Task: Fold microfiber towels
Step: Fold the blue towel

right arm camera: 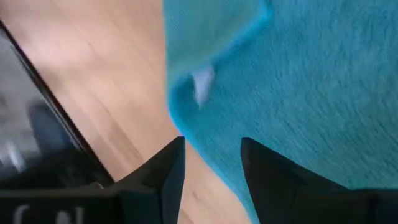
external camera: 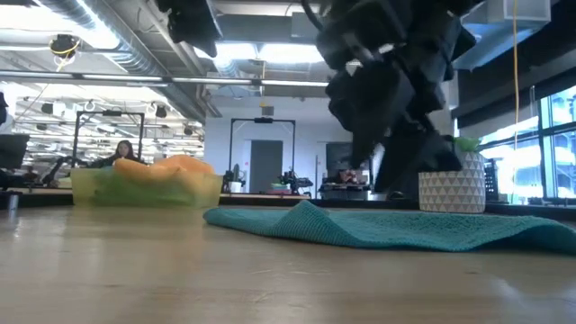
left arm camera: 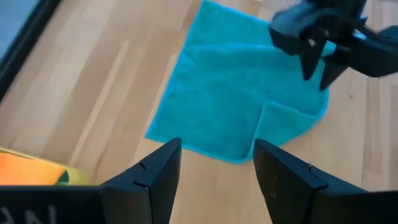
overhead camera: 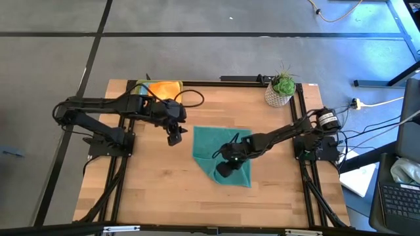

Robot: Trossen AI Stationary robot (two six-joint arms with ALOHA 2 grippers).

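A teal microfiber towel (overhead camera: 220, 152) lies on the middle of the wooden table, with one part folded over itself (left arm camera: 286, 118). My right gripper (overhead camera: 225, 169) stands open close above the towel's near part, slanting down; its fingers (right arm camera: 212, 142) straddle a towel edge (right arm camera: 177, 118). My left gripper (overhead camera: 174, 137) hangs open in the air just left of the towel, pointing down toward it (left arm camera: 216, 144). An orange towel (overhead camera: 164, 87) rests in the tray at the far left.
The yellow-green tray (external camera: 144, 187) stands at the table's far left corner. A white patterned pot with a green plant (overhead camera: 281, 92) stands at the far right. Bare wood lies along the near edge and left of the towel. A person sits in the room beyond.
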